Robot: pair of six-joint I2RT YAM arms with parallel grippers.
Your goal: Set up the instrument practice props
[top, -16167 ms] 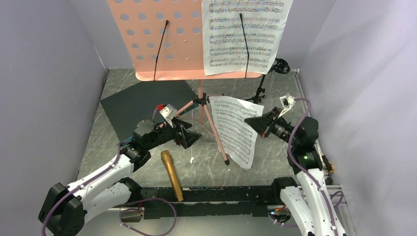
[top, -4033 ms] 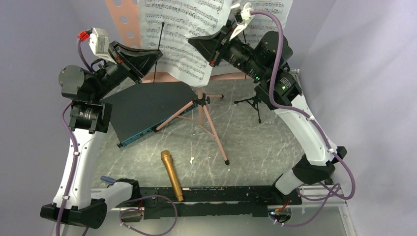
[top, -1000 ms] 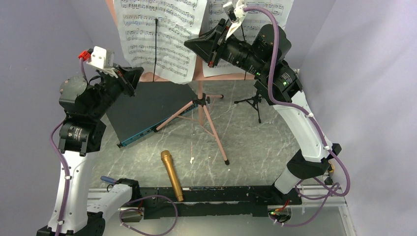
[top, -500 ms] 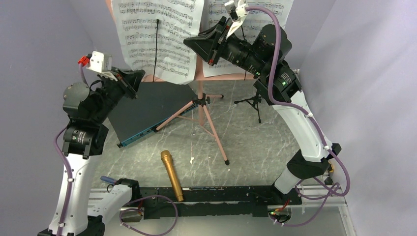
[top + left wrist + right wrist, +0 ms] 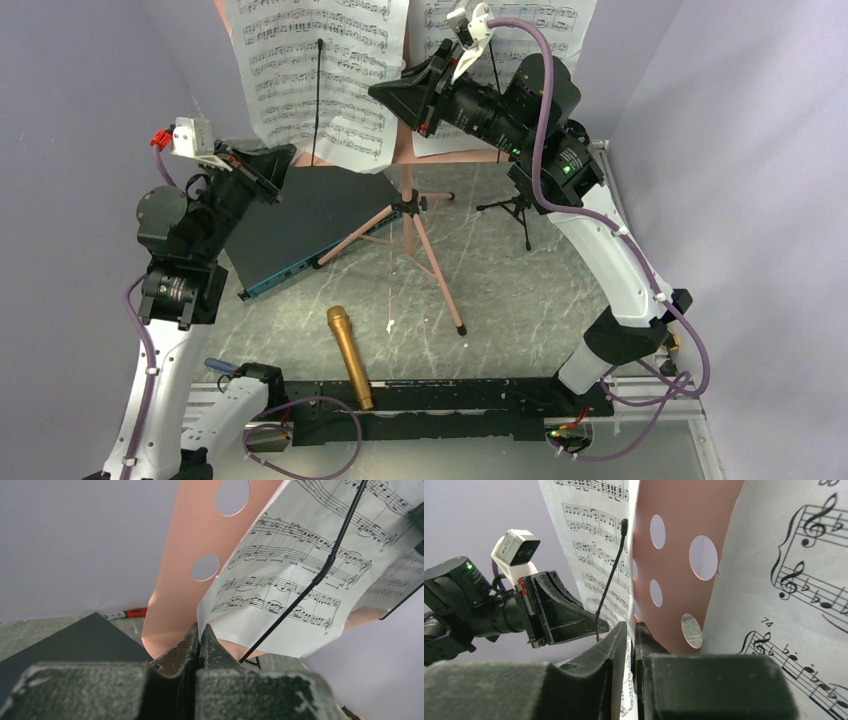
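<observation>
Two pages are up on the music stand [image 5: 407,185] in the overhead view. The left sheet [image 5: 320,80] and the right sheet [image 5: 572,20] lean on its desk at the back of the bench [image 5: 500,300]. Both arms are at the left one, the left jaws at its lower corner and the right jaws at its inner edge. The microphone [image 5: 349,357] lies flat near the front, well apart from the little mic stand [image 5: 518,208] standing beside the right arm, and a dark panel [image 5: 290,225] lies below the left arm. Over to the left wrist: jaws pressed together right on the sheet's bottom corner, apparently pinching it, with a wire clip [image 5: 325,565] crossing the page. Right wrist now: jaws narrow, the sheet's edge running down into the slot between them, so a grip on paper, I'd say. That paper is light, floppy and quick to crease, so an edge or corner pinch suits it. The microphone looks rigid, smooth and ready to roll, so take it across the barrel. No box or tray here: the stand's desk is the only holder, and it carries both sheets.
</observation>
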